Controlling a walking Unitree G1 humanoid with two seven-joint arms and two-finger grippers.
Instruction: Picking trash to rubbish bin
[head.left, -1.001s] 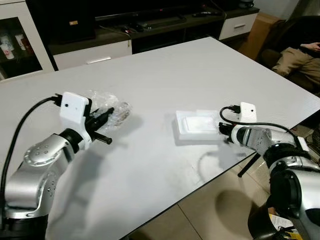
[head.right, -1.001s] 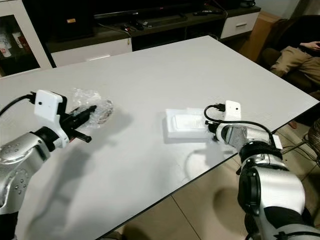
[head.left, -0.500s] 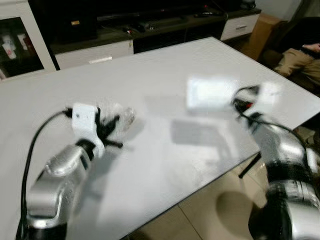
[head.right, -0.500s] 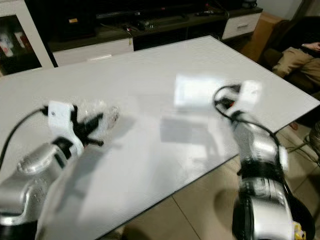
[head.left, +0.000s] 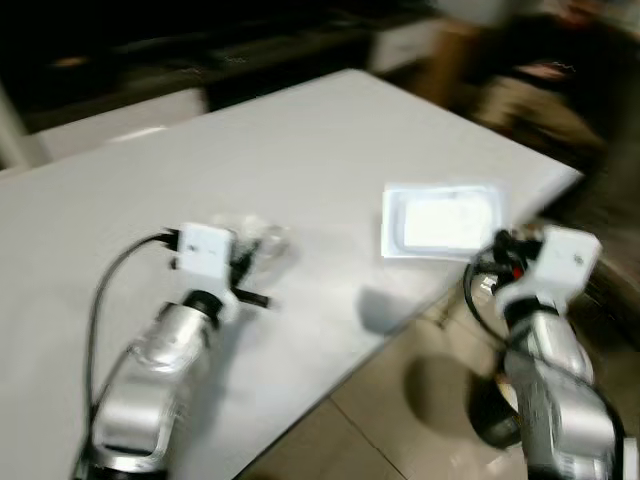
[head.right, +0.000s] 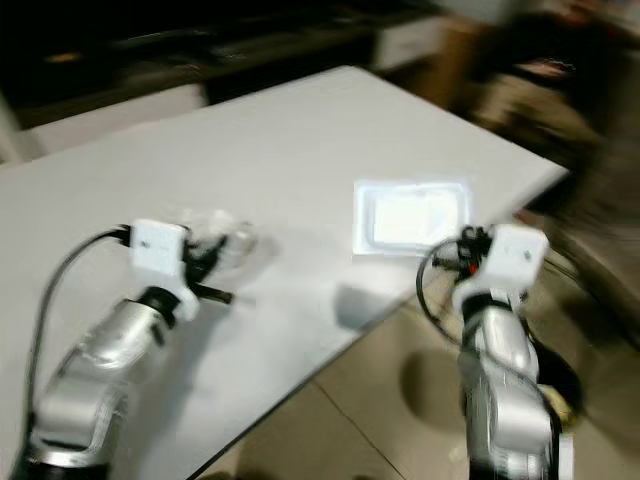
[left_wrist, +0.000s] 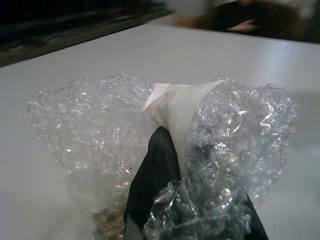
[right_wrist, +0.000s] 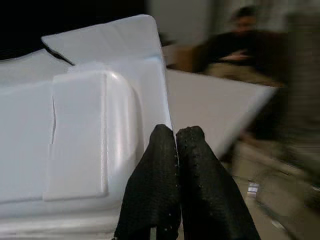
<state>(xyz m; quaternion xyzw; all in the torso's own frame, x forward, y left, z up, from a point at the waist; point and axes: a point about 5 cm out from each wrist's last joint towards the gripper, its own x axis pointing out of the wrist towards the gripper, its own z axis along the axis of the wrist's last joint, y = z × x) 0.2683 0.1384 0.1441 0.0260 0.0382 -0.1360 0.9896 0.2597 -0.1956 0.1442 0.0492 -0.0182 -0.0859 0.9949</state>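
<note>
A crumpled bundle of clear bubble wrap (head.left: 262, 238) with white paper inside is held just above the white table (head.left: 300, 130). My left gripper (head.left: 245, 272) is shut on it; in the left wrist view the bubble wrap (left_wrist: 95, 125) covers the right one of the black fingers (left_wrist: 157, 165). A flat white plastic packaging tray (head.left: 443, 220) hangs in the air over the table's right edge, casting a shadow below. My right gripper (head.left: 497, 246) is shut on its right rim; in the right wrist view the fingertips (right_wrist: 165, 137) press together on the tray (right_wrist: 85, 150).
The views are blurred by motion. A person (head.left: 540, 90) sits in a dark chair past the table's far right corner. Beige tiled floor (head.left: 400, 400) lies beyond the table's near right edge. A dark low cabinet (head.left: 150, 55) runs along the back.
The right gripper has lifted the white tray off the table and carried it toward the right edge. The left gripper has kept hold of the bubble wrap. The camera has swung.
</note>
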